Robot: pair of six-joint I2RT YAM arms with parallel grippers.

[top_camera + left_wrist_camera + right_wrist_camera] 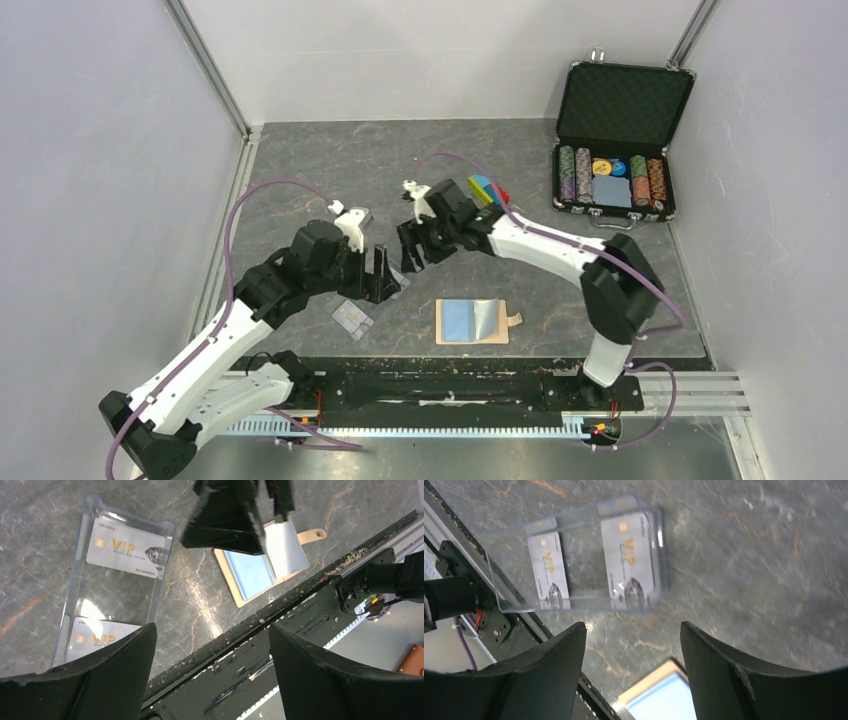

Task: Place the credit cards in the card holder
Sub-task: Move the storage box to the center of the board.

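Two pale grey credit cards with gold chips lie in a clear plastic case (352, 318) on the table; one card (125, 547) sits at its far end and the other card (95, 637) at its near end. Both credit cards (631, 562) show from the right wrist too. The tan card holder (473, 322) lies open, its light blue panels up. My left gripper (385, 275) hovers open and empty just right of the case, its tips (211, 630) over the table. My right gripper (412, 250) hangs open and empty close beside it, behind the card holder (659, 695).
An open black poker-chip case (615, 150) stands at the back right. A small multicoloured object (487, 190) lies behind the right wrist. The black mounting rail (450, 385) runs along the front edge. Walls close in the left and right sides.
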